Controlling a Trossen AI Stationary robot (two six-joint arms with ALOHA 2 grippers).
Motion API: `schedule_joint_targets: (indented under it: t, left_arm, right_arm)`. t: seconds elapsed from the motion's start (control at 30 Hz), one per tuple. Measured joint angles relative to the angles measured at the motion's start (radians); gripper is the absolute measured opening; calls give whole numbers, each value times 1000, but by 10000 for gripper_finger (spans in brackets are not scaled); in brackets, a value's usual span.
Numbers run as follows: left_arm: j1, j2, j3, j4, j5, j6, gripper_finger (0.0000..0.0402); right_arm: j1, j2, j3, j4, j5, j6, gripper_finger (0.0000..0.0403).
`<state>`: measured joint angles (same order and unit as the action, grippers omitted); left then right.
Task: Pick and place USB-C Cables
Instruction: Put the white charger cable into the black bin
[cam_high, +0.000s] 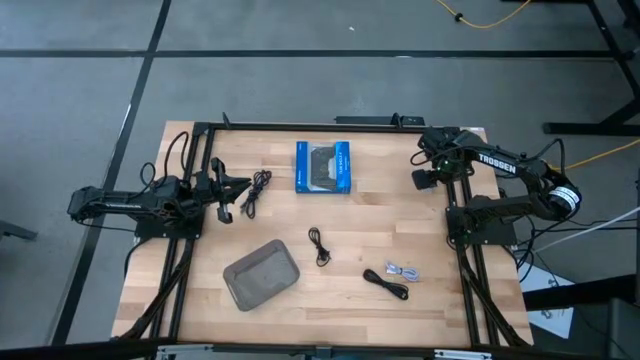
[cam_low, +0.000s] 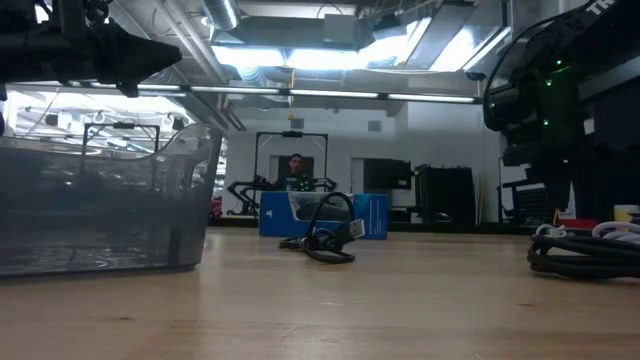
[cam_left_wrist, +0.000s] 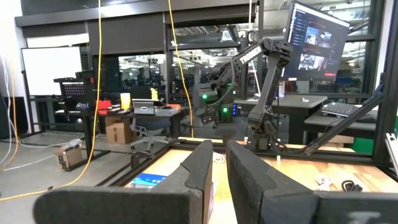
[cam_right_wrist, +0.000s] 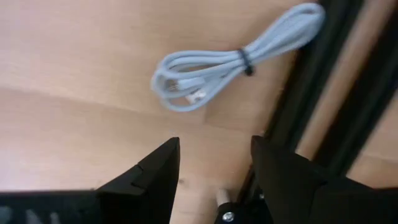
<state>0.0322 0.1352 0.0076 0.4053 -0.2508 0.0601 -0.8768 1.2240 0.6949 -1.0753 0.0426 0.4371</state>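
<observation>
Several USB-C cables lie on the wooden table: a black one (cam_high: 258, 190) by my left gripper, a black one (cam_high: 320, 245) mid-table, and another black one (cam_high: 385, 283) beside a light grey one (cam_high: 403, 271) near the front. My right gripper (cam_right_wrist: 214, 146) hangs open at the far right corner (cam_high: 428, 178), pointing down. A tied light grey cable bundle (cam_right_wrist: 236, 62) lies flat on the wood below it, beyond its fingertips and untouched. My left gripper (cam_left_wrist: 219, 149) waits at the table's left side (cam_high: 238, 184), held about level and shut, with nothing in it.
A grey tray (cam_high: 262, 275) stands at the front left and fills the left of the low view (cam_low: 100, 200). A blue-edged box (cam_high: 324, 167) lies at the far centre. A dark frame rail (cam_right_wrist: 311, 99) runs right beside the light grey bundle.
</observation>
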Motion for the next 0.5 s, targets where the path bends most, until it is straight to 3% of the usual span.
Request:
schedule_joint_targets:
  t: [0.13, 0.33, 0.5]
  left_arm:
    - [0, 0, 0, 0, 0, 0, 41]
    - [0, 0, 0, 0, 0, 0, 41]
    - [0, 0, 0, 0, 0, 0, 41]
  right_arm:
    - [0, 0, 0, 1, 0, 11, 202]
    - [0, 0, 0, 1, 121, 83, 202]
    - [0, 0, 0, 2, 122, 83, 202]
